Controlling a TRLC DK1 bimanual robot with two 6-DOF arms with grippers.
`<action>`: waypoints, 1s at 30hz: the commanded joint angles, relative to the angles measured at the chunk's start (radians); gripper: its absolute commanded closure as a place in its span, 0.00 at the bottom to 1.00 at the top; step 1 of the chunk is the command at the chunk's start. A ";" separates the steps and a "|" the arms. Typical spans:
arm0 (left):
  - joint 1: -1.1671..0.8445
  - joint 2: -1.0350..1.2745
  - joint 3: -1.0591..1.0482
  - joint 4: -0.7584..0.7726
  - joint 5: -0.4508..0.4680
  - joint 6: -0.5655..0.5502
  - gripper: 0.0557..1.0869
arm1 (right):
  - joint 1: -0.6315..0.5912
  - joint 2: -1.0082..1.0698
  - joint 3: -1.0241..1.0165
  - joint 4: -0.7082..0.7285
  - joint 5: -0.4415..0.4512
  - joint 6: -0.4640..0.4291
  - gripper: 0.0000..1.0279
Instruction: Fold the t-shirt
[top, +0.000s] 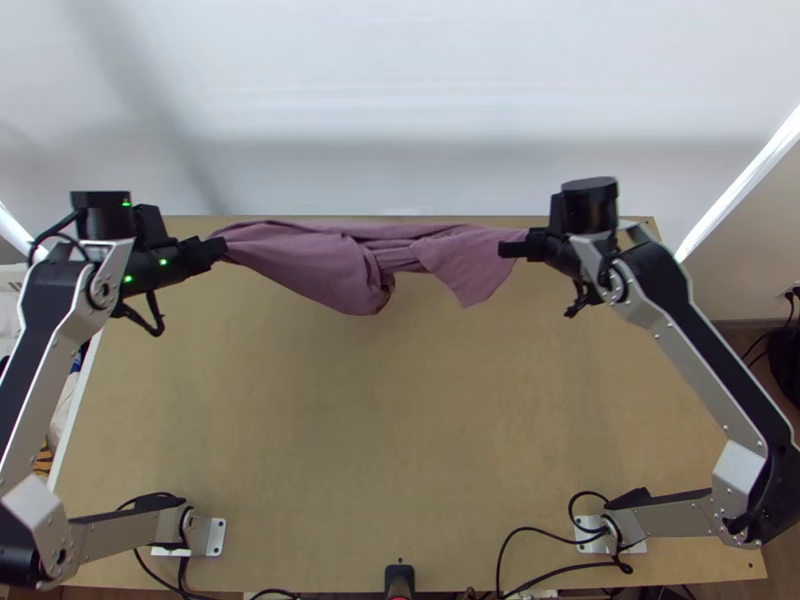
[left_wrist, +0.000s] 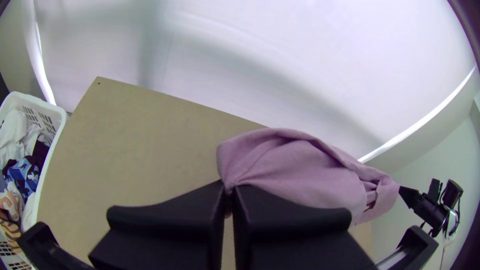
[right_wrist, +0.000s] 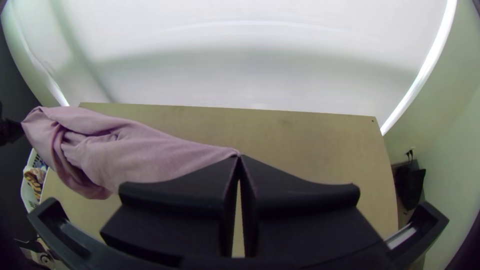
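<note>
A mauve t-shirt (top: 320, 262) hangs bunched and stretched sideways between both grippers over the table's far part, sagging in the middle, with a loose flap near its right end. My left gripper (top: 215, 250) is shut on one end of it. At the opposite end, my right gripper (top: 510, 249) is shut on a small bit of cloth. In the left wrist view, gathered shirt fabric (left_wrist: 300, 170) fans out from the left gripper (left_wrist: 229, 192). The right wrist view has the shirt (right_wrist: 135, 155) running to the tips of the right gripper (right_wrist: 239, 159).
The wooden table (top: 400, 420) lies bare in front of the shirt. A white basket (left_wrist: 52, 117) of mixed clothes stands beside the table's left side. Cables (top: 540, 535) run along the near edge, and a pale curtain (top: 400, 100) hangs behind the table.
</note>
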 joint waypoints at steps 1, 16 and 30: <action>0.009 -0.043 -0.018 -0.008 -0.020 0.032 0.96 | -0.035 0.012 0.053 -0.079 -0.042 0.075 0.97; -0.017 -0.106 -0.331 0.018 0.027 0.080 0.96 | -0.139 0.047 -0.006 -0.148 -0.151 0.166 0.97; -0.293 -0.041 -0.731 0.235 0.159 0.028 0.88 | -0.041 0.144 -0.072 -0.121 -0.149 0.153 0.97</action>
